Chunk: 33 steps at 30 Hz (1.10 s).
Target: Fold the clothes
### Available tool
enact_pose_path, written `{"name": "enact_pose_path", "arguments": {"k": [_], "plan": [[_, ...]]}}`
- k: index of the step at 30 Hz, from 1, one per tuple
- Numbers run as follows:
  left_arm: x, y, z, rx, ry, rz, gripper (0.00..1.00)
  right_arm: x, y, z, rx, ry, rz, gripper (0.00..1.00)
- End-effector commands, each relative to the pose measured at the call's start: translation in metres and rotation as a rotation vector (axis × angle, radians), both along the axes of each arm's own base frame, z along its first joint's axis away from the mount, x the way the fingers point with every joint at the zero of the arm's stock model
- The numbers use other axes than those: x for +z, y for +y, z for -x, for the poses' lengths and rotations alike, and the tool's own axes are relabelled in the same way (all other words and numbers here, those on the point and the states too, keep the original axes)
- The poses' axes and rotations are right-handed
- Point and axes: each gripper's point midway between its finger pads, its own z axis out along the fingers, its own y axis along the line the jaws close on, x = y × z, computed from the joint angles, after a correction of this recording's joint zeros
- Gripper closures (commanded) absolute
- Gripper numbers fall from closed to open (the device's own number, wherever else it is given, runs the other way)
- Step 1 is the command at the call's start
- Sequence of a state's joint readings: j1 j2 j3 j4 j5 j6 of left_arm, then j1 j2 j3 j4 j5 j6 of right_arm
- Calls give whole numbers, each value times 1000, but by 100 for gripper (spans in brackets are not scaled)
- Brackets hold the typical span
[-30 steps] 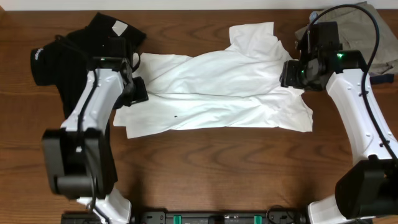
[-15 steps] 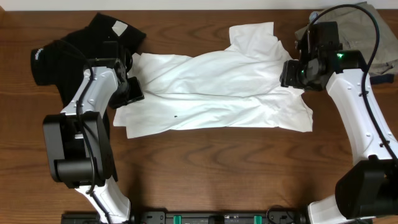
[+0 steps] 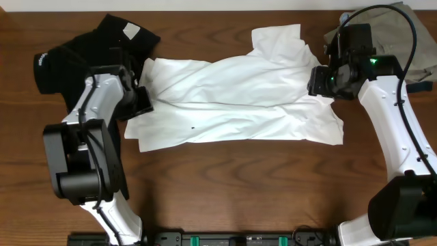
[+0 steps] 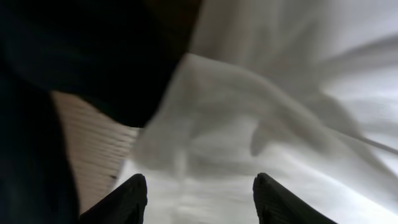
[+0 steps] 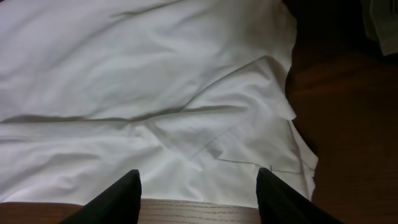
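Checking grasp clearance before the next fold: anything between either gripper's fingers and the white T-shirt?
Nothing visible. Both wrist views show some bare table and white T-shirt cloth below open fingers: left gripper at its left edge, right gripper near its right side. The black shirt lies beside that left edge.
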<state>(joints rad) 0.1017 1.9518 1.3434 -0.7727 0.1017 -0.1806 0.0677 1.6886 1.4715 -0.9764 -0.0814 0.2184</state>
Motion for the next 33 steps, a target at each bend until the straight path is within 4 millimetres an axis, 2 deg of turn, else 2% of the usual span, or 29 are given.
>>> {"name": "enact_pose_path", "arguments": {"k": [1,7,10,20,33], "plan": [[-13,0,9,-50,46,5,44,4,2,-3,19,-15,7,43],[-26,-6,10,-57,69,26,45,4,2,-3,19,-17,7,42],[-29,-6,11,-57,78,27,50,4,2,-3,19,-17,7,42],[-28,-8,8,-57,65,41,61,5,2,-5,19,-25,6,42],[-17,-13,-5,-57,30,71,62,6,3,-6,19,-31,6,41]]}}
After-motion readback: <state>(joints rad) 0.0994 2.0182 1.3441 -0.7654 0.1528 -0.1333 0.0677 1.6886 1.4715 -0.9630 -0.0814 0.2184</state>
